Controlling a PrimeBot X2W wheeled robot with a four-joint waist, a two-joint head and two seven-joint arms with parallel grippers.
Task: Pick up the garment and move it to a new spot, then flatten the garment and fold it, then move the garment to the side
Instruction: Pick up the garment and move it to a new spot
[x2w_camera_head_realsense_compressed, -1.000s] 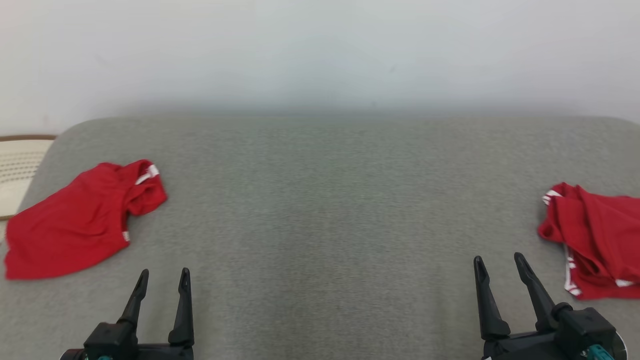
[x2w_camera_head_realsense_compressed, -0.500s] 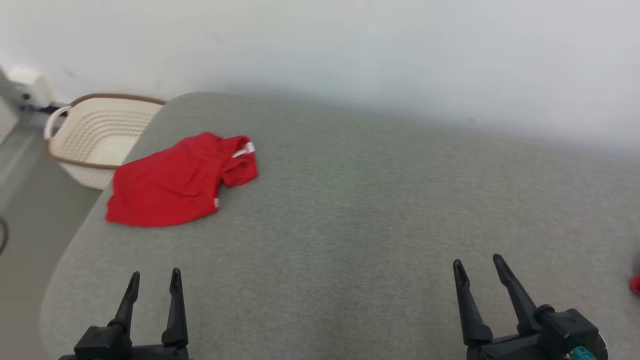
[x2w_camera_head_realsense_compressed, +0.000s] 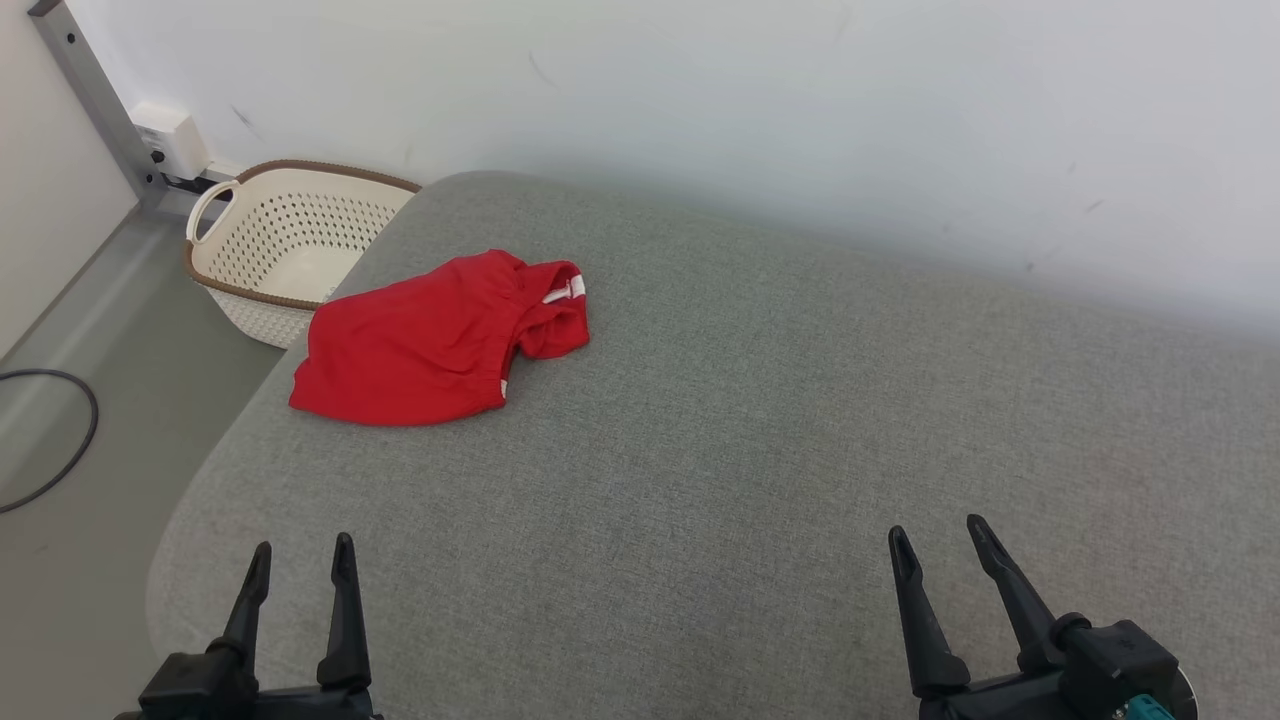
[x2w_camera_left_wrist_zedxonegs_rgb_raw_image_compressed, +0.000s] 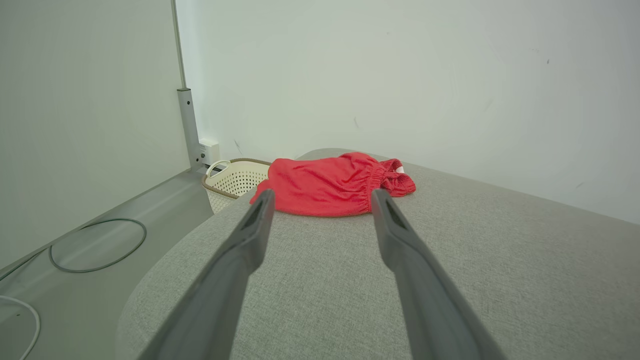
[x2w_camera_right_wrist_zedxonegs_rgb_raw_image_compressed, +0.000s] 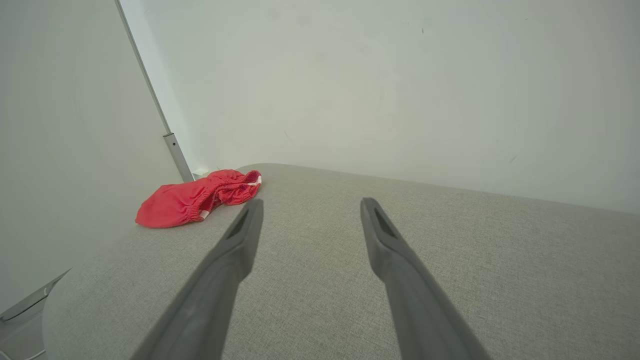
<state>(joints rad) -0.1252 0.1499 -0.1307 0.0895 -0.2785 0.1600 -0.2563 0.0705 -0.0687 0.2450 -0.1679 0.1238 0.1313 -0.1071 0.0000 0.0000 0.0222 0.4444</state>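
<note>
Grippers both empty and fully open, left gripper (x2w_camera_head_realsense_compressed: 303, 545) above the grey cushion's (x2w_camera_head_realsense_compressed: 700, 450) near left corner, right gripper (x2w_camera_head_realsense_compressed: 937, 527) by its near edge, red shorts (x2w_camera_head_realsense_compressed: 420, 345) lying at the far left corner, touching neither.

Garment (x2w_camera_head_realsense_compressed: 430, 345): on padded surface (x2w_camera_head_realsense_compressed: 750, 450), far-left corner. Basket (x2w_camera_head_realsense_compressed: 290, 215): floor, just left of garment. Cable (x2w_camera_head_realsense_compressed: 94, 420): floor, farther left.

The bed (x2w_camera_head_realsense_compressed: 760, 450) runs off the right edge. It and the garment (x2w_camera_head_realsense_compressed: 420, 350) hide part of the basket (x2w_camera_head_realsense_compressed: 290, 215). The cable (x2w_camera_head_realsense_compressed: 94, 425) is cut off at the left.
</note>
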